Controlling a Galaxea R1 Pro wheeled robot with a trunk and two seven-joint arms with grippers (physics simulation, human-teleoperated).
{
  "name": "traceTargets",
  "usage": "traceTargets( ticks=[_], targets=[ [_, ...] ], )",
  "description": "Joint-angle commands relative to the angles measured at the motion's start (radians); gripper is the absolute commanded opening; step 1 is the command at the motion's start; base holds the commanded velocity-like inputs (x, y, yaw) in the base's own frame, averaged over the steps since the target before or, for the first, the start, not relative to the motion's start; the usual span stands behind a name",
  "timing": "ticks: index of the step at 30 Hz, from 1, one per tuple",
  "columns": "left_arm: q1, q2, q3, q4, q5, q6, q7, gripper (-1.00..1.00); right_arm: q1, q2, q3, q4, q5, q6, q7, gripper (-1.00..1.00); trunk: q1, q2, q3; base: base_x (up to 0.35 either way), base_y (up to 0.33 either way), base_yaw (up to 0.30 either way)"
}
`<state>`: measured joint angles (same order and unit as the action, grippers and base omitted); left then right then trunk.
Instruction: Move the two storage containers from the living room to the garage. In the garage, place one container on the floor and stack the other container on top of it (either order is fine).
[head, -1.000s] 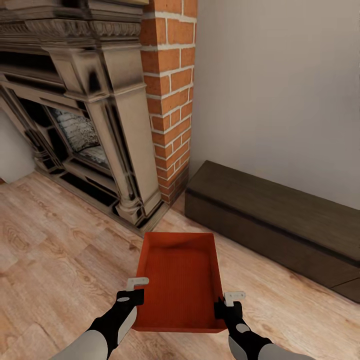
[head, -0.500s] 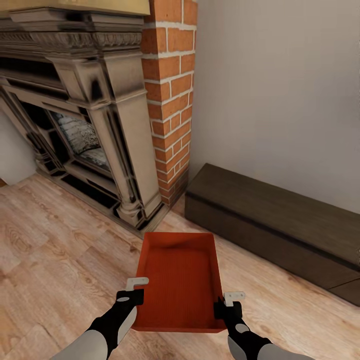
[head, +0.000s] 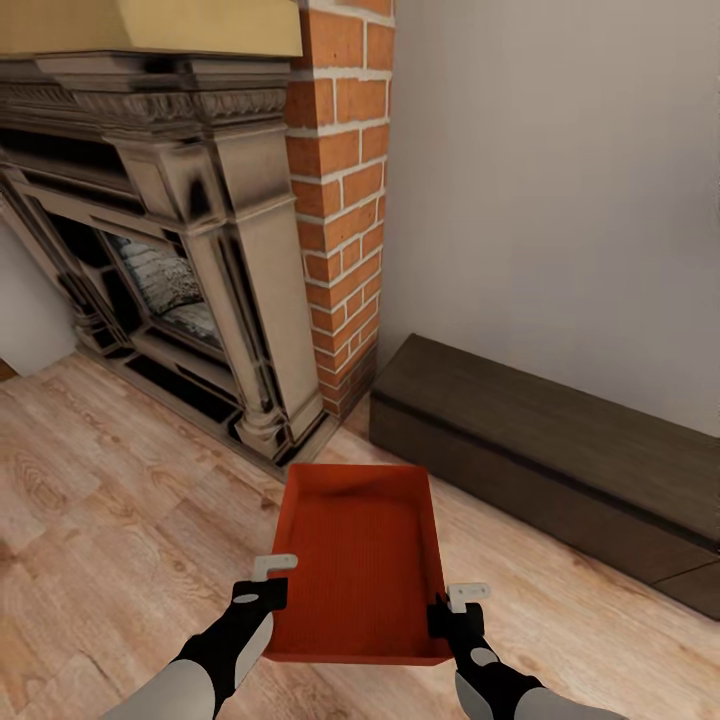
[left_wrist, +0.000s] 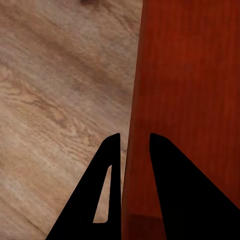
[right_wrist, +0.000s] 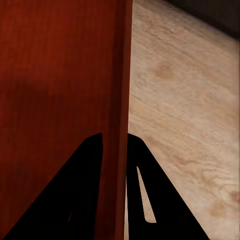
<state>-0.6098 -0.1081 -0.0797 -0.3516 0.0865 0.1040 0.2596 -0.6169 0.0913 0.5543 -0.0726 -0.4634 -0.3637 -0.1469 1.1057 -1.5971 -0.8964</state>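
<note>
Storage container (head: 362, 555) (empty) between tools

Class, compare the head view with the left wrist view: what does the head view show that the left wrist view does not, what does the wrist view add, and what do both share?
Head view: the brick fireplace, the dark bench and the right gripper. Left wrist view: the left gripper up close, one finger on each side of the wall. Both: the storage container and the wood-plank floor.
</note>
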Motion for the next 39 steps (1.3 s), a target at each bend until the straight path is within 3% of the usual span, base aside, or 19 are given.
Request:
traceTargets(
  ticks=[1, 39],
  targets=[
    [0.001, 0.000, -0.003, 0.000, 0.001, 0.008, 0.017, -1.00, -0.001, 0.001, -0.020, -0.001, -0.008, -0.006, -0.008, -1.00, -0.004, 0.007, 0.004, 0.000, 0.000, 0.000],
    [0.001, 0.000, -0.003, 0.000, 0.001, 0.006, 0.017, -1.00, -0.001, -0.001, -0.021, -0.001, -0.008, -0.006, -0.008, -1.00, -0.150, 0.273, 0.183, 0.000, 0.000, 0.000]
  ],
)
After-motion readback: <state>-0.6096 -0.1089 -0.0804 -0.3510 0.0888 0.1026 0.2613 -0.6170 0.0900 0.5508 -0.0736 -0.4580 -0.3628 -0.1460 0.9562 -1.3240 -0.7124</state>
